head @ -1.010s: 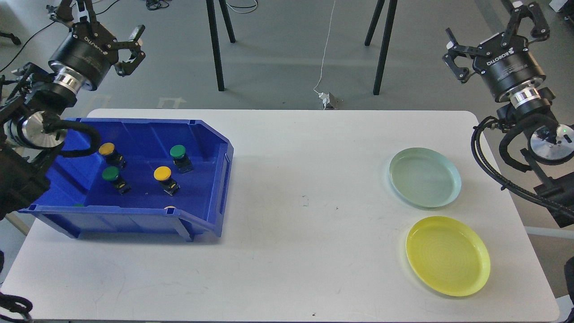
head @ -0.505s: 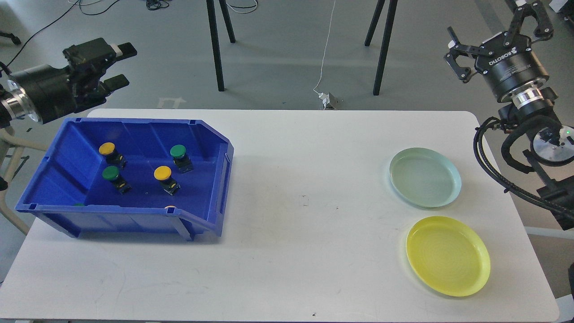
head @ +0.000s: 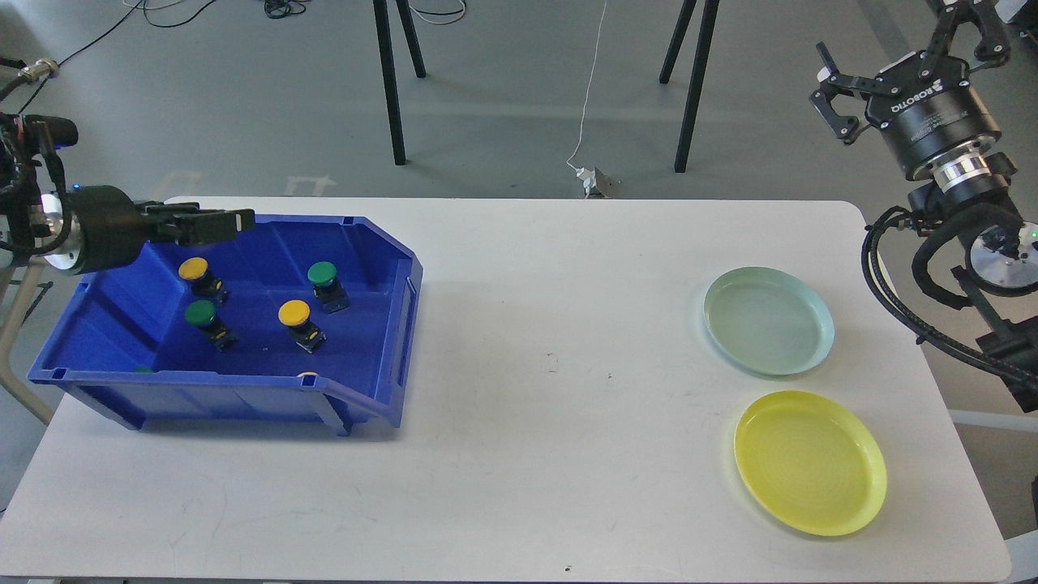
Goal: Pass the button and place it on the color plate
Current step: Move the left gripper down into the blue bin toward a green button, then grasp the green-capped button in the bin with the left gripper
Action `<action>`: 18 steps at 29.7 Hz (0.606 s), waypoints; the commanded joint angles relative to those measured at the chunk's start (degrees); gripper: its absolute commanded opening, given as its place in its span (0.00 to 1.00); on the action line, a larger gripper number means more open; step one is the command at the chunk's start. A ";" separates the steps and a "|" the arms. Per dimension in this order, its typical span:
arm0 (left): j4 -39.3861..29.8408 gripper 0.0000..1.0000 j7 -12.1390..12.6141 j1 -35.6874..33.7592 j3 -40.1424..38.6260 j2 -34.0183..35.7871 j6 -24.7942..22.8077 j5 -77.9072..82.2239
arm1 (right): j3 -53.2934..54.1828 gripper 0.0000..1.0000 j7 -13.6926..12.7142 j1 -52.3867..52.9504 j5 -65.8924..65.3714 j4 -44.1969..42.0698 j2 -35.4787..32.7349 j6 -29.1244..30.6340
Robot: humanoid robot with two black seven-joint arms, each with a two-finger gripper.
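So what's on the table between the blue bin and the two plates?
Nothing: in the head view, only bare white table separates the bin from the plates.

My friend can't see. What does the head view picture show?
A blue bin on a white table holds green and yellow buttons, with the left tool over its back edge. A pale green plate and a yellow plate sit empty at right; the right tool is raised.

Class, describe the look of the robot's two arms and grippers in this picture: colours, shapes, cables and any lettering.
Both arms are black. The right gripper has a thick cylindrical body with white ROBOTIQ lettering, linked black fingers, a silver ring below, and black cables looping down. The left gripper has a round black body with a silver ring, slim fingers, and dark cables behind it.
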 commanded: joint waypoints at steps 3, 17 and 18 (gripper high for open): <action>8.00 0.87 -0.22 -0.15 5.69 -3.31 4.21 1.76 | 0.24 0.99 0.18 -0.07 0.00 -0.04 0.66 -1.29; 23.03 0.87 -0.48 -0.06 11.58 -13.07 7.82 1.94 | 0.33 0.99 0.18 0.54 0.00 -1.09 0.66 -1.46; 23.30 0.87 -0.48 -0.06 12.55 -13.16 8.43 1.85 | 0.33 0.99 0.18 0.54 0.00 -1.09 0.66 -1.46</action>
